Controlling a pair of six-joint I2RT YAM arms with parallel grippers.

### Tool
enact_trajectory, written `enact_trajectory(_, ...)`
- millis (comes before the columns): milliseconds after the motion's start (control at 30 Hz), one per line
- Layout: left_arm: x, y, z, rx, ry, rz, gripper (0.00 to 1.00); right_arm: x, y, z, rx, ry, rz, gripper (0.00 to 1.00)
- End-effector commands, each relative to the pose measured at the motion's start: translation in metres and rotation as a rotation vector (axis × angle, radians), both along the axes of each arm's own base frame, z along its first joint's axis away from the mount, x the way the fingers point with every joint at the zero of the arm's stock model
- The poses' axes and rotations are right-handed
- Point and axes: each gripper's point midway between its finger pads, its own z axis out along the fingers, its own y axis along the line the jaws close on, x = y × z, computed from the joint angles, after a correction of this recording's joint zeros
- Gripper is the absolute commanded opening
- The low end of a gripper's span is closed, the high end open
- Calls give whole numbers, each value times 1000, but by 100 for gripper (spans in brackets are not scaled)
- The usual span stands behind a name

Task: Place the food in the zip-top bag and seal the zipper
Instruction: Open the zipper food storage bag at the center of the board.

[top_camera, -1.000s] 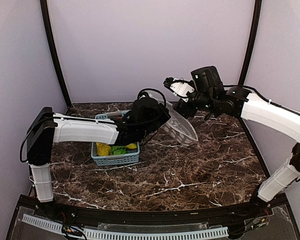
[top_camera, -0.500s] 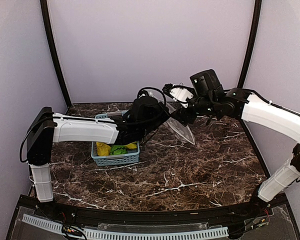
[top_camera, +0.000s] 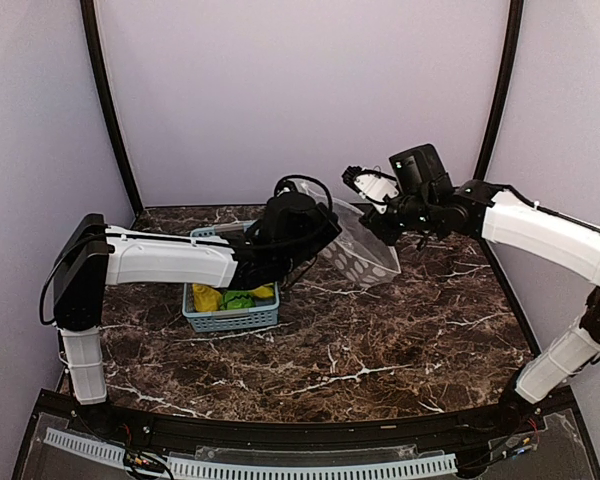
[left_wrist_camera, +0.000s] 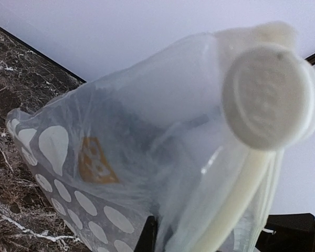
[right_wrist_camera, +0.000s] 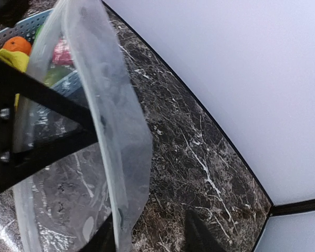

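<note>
The right hand (right_wrist_camera: 152,233) has its jaws part-way apart, w/ the rim of the zip-top bag (top_camera: 360,255) running btwn them, close against one finger. No pinch on the film shows, so it reads as open around the rim, not gripping. The left hand (top_camera: 315,238) is fully closed w/ the bag's other side bunched in its jaws, keeping the upper part raised above the desk (top_camera: 380,350). Whether the lower end touches the marble can't be told. So the bag hangs btwn the two hands, the mouth's long axis running roughly left hand to right hand, i.e. across the back of the desk, w/ the polka-dot body slanting down to the right. The zipper can't be told apart from the rim here. Further out, the food (top_camera: 235,297) (yellow, green, an orange pc) sits in the light-blue basket (top_camera: 205,320), just below and near-side of the left hand; none shows in the bag, so the task looks early. The left arm is much nearer the food but is busy w/ the bag, and the right hand is on the far side of the bag from the basket. Prob. next: the right hand takes its rim edge and spreads the mouth, which needs the rim centred btwn its fingers.
</note>
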Motion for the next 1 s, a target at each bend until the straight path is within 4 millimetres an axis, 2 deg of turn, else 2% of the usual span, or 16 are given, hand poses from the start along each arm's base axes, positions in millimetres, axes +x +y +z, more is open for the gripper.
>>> enact_trajectory(0, -8, -3, 4, -31, 2, -39, 1, 21, -4, 23, 103, -29, -20, 25)
enact_trajectory(100, -12, -7, -7, -21, 17, -78, 1, 33, -8, 34, 115, -80, -30, 0)
enact_trajectory(300, -21, -25, 0, 22, -49, -205, 3, 53, -18, 45, 120, -121, -53, 0)
enact_trajectory(367, -23, -32, 16, 47, -128, -255, 18, 58, -22, 48, 121, -130, -64, 0)
enact_trajectory(400, -21, -33, 26, 78, -177, -266, 35, 61, -25, 49, 121, -135, -74, 0)
enact_trajectory(467, -18, -32, 42, 132, -242, -293, 57, 71, -35, 53, 124, -152, -100, 0)
enact_trajectory(500, -21, -34, 50, 130, -266, -329, 62, 77, -42, 55, 129, -154, -114, 0)
enact_trajectory(600, -7, -16, 62, 49, -268, -386, 74, 97, -65, 64, 133, -179, -159, 0)
enact_trajectory(700, -7, 6, 66, -7, -229, -455, 72, 117, -92, 78, 133, -230, -217, 0)
enact_trajectory(733, -3, 18, 49, 27, -190, -447, 72, 122, -100, 84, 130, -248, -236, 0)
enact_trajectory(767, -7, 28, 55, 52, -212, -448, 71, 127, -108, 88, 125, -265, -255, 0)
enact_trajectory(800, -6, 39, 34, 120, -167, -434, 71, 131, -115, 92, 117, -282, -274, 0)
enact_trajectory(833, -10, 49, 39, 185, -199, -430, 71, 132, -118, 94, 110, -293, -284, 0)
enact_trajectory(867, -10, 61, 19, 281, -150, -407, 71, 132, -118, 95, 113, -296, -283, 0)
enact_trajectory(900, -13, 70, 22, 365, -181, -406, 70, 129, -115, 92, 130, -280, -271, 0)
enact_trajectory(967, -18, 98, -6, 562, -101, -375, 70, 120, -100, 75, 169, -210, -227, 0)
